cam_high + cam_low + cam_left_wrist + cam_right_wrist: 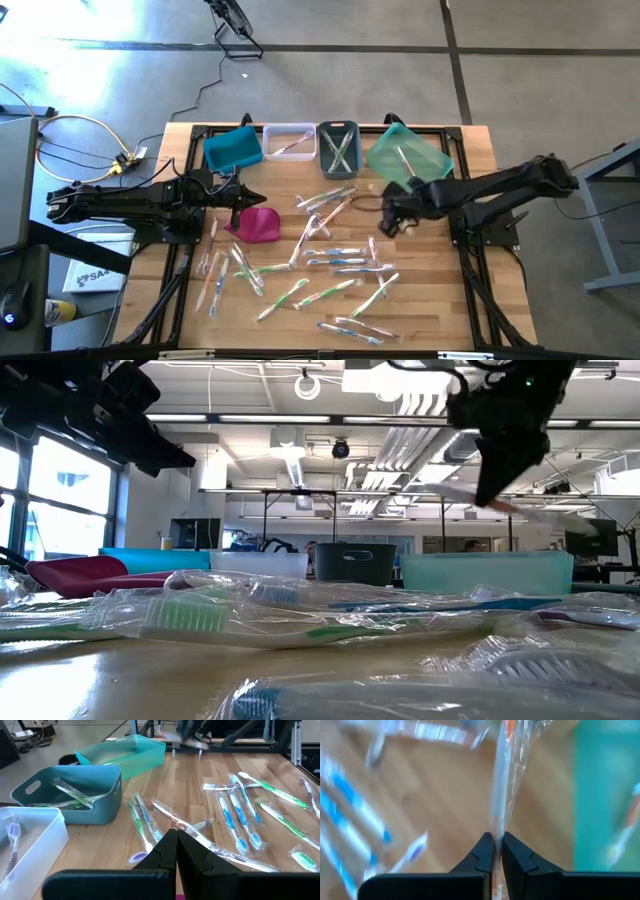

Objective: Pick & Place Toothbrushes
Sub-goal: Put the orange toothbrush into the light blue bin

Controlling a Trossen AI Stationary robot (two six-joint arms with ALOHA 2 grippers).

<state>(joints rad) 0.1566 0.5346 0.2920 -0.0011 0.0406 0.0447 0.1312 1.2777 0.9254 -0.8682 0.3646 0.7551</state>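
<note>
**So, right pincer has a wrapped toothbrush pinched**

Biggest first: the wooden table (420, 300) carries a scatter of wrapped toothbrushes (335, 262) across its middle, with four bins along the far edge. The teal bin (408, 155) sits just beside the right gripper (497, 851), which is clenched on one clear-wrapped toothbrush (501, 795); it sticks straight out from between the fingertips, lifted above the wood. Left gripper (176, 847) is clamped on nothing, hovering by the magenta pouch (255, 225).

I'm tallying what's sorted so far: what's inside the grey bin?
The grey bin holds a few wrapped toothbrushes with green on them, lying crossed. An exact count is unclear; its near wall hides the bottom.
</note>
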